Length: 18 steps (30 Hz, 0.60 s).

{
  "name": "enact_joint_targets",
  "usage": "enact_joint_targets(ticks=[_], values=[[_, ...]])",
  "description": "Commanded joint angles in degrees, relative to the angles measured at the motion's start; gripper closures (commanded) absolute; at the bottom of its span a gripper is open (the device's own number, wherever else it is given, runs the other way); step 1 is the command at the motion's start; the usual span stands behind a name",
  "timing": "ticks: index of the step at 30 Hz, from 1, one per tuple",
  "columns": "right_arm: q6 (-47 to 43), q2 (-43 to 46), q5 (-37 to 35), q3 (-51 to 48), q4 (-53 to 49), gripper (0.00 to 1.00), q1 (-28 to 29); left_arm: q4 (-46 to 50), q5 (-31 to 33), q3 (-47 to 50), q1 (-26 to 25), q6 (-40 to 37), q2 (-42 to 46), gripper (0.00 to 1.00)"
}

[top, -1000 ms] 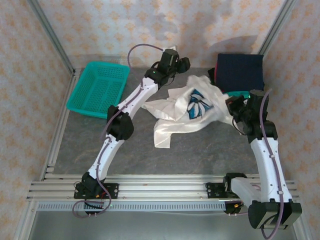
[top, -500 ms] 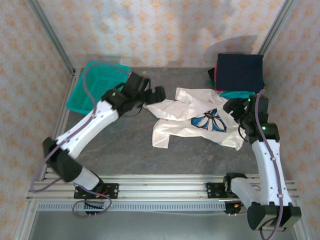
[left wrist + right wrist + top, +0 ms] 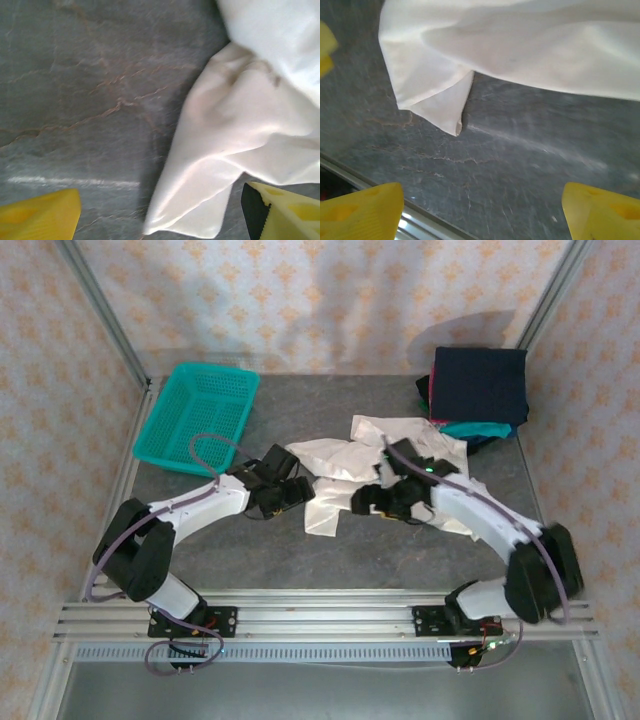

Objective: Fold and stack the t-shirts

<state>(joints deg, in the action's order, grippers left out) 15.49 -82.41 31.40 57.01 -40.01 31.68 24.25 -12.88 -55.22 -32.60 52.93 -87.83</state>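
The crumpled white t-shirt [image 3: 335, 455] is lying mid-worktop [image 3: 330, 560] near the folded stack [image 3: 480, 380], while the left fingers [image 3: 40, 215] and right fingers [image 3: 357, 210] are hovering by its near edge, spread wide and grasping nothing.

Table [image 3: 250, 550]: grey, stone-patterned top, fine pale veins. Far left corner: teal mesh basket [image 3: 203, 415], sitting flat. Middle: white t-shirt [image 3: 345, 455], crumpled and spread, one loose flap pointing near-left, flat on the surface. Far right corner: stack of folded t-shirts [image 3: 480, 385], navy on top, teal and pink edges showing beneath.
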Motion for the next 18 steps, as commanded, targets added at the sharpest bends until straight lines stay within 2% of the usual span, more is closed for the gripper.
enact_joint_targets(ticks=[1, 6, 11, 14, 16, 18], values=[[-4.0, -6.8, -6.9, 4.8, 1.9, 0.19, 4.0, -3.2, 1.5, 1.8, -0.2, 2.0, 4.1, 0.15], [-4.2, -14.9, -7.8, 9.0, 5.1, 0.20, 6.4, -1.4, 6.4, 5.0, -0.2, 2.5, 12.4, 0.12], [-2.0, -18.9, -14.6, 11.1, 8.6, 0.22, 6.4, 3.8, 12.8, 7.7, -0.2, 1.8, 24.2, 0.08], [-2.5, -23.0, -14.0, 14.4, 8.6, 0.24, 6.4, 6.6, 15.1, 8.9, -0.1, 1.1, 29.7, 0.05], [-2.8, -26.1, -14.8, 17.0, 7.3, 0.31, 6.4, 8.4, 16.4, 9.8, -0.1, 1.1, 32.5, 0.04], [-2.7, -28.3, -15.2, 18.7, 7.0, 0.48, 6.4, 10.2, 17.5, 10.4, -0.2, 1.4, 34.7, 0.04]])
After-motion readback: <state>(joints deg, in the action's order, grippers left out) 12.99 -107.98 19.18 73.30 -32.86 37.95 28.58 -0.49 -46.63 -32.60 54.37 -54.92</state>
